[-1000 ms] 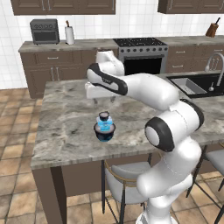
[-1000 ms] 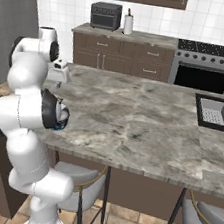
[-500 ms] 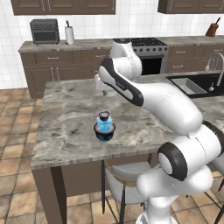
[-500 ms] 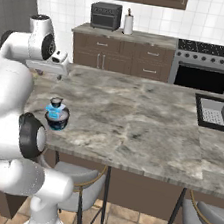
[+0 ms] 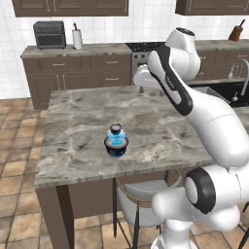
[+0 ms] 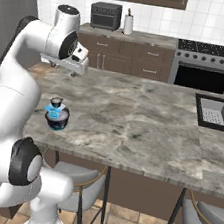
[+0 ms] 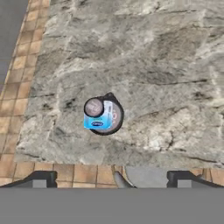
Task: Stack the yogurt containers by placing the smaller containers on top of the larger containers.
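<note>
Your grey-veined marble island counter [image 5: 160,126] carries the stack near its front left edge: wide dark navy bowl-like cup [image 5: 116,146], translucent light-blue squarish cup [image 5: 115,138], tiny dark round cup [image 5: 115,129] on top. Your gripper [image 7: 109,177] hangs high above it, jaws wide and holding nothing, over terracotta floor tiles [image 7: 26,65].

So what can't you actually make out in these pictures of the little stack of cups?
- Print on the light-blue cup: too small and blurred in the hand view.
- Whether the tiny dark cup sits level or tilted: too small in the left base view.
- Top of the dark bowl-like cup: mostly covered by the cups stacked on it.
- The hand: cut off by the bottom edge of the hand view; just its two tips show, wide apart and empty.
</note>
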Available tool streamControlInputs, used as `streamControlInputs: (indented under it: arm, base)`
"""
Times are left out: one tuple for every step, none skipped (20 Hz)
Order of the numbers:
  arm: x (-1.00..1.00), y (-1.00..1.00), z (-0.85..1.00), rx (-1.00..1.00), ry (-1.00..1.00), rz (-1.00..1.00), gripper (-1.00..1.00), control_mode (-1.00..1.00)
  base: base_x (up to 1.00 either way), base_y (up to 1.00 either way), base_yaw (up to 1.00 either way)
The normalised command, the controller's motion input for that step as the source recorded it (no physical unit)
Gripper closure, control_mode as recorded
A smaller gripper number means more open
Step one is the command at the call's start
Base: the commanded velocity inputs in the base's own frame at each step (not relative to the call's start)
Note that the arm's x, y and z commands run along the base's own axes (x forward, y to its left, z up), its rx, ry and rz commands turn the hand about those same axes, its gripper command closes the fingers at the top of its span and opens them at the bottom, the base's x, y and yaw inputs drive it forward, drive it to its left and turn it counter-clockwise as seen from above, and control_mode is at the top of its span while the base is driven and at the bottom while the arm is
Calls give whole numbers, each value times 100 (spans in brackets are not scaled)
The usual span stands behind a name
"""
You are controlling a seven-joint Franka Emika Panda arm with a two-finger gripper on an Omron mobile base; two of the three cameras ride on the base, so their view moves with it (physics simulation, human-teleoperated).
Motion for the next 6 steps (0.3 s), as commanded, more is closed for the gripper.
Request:
streamControlInputs:
  arm:
    - [-27,-65,55,0,-9,-6,-100,-100]
    - [-33,-69,52,0,-16,-6,-100,-100]
    - [-35,-70,49,0,-18,-6,-100,-100]
    - [-33,-69,44,0,-20,-6,-100,-100]
    - [-33,-68,41,0,-22,-6,-100,-100]
    - [-31,-68,39,0,-22,-5,-100,-100]
  base:
    - [0,0,0]
    - [0,0,0]
    - [0,0,0]
    - [0,0,0]
    - [0,0,0]
    - [0,0,0]
